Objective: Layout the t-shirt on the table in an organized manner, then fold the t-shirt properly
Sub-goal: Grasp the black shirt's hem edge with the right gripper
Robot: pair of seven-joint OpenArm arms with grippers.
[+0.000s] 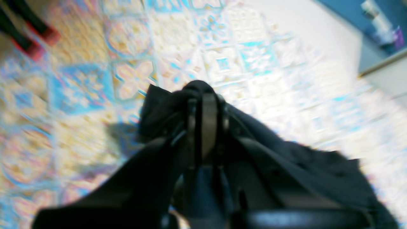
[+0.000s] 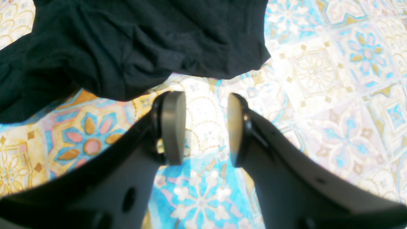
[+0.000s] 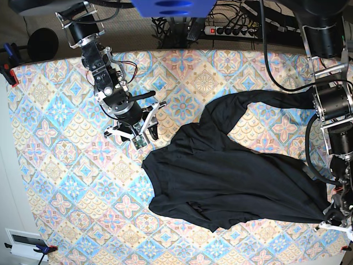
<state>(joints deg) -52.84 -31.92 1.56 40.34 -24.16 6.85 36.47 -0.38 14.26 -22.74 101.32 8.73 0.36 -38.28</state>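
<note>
The black t-shirt [image 3: 231, 176] lies crumpled across the right half of the tile-patterned table [image 3: 55, 138], with one long part stretching up and to the right. My left gripper [image 1: 205, 101] is shut on a bunched edge of the t-shirt [image 1: 286, 165]; in the base view it sits at the shirt's lower right corner [image 3: 331, 212]. My right gripper [image 2: 206, 127] is open with nothing between its pads, just short of the t-shirt [image 2: 143, 41] hem over the bare table [image 2: 334, 95]. In the base view the right gripper [image 3: 144, 130] is off the shirt's upper left edge.
Red-tipped clamps [image 3: 10, 74] hold the cloth at the table's left edge, and another clamp [image 3: 41, 249] sits at the lower left corner. A power strip [image 3: 231, 30] and cables lie behind the table. The left wrist view is blurred.
</note>
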